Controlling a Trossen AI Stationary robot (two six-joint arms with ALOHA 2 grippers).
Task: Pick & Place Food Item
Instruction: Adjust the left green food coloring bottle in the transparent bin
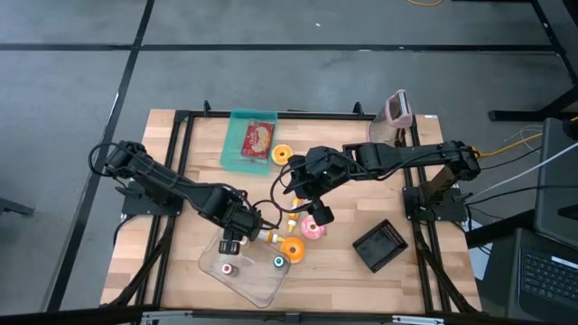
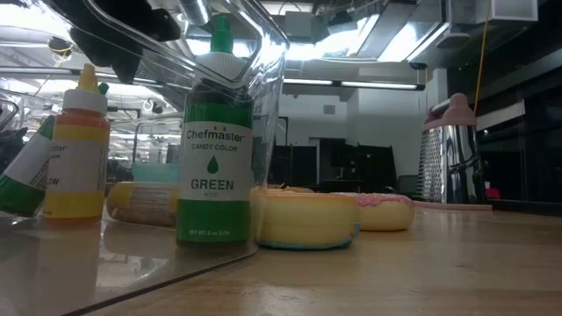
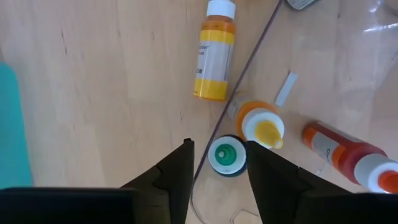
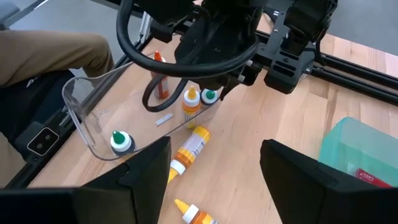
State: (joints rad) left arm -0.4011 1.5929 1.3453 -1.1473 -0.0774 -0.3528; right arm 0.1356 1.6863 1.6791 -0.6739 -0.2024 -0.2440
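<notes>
A green-capped colouring bottle [image 3: 226, 157] stands in the clear tray [image 1: 262, 287] at the table's near edge, close to a yellow-capped bottle [image 3: 263, 128]. My left gripper [image 3: 220, 144] points down over the green cap, open, one finger on either side; a gap shows at one finger. A red-orange bottle [image 3: 345, 155] stands in the tray. A second green bottle [image 2: 215, 149] stands upright at the tray's near corner. My right gripper [image 4: 214, 149] hangs open with nothing between its fingers above the pink donut [image 1: 314, 227].
A yellow bottle [image 3: 214, 53] lies on the wood outside the tray's wall. A yellow-orange donut [image 1: 293, 248] lies beside the tray. An orange donut [image 1: 282, 154] and a teal tray [image 1: 237, 144] sit at the far side. A black box [image 1: 379, 246] and a grater [image 1: 397, 108] are on the right.
</notes>
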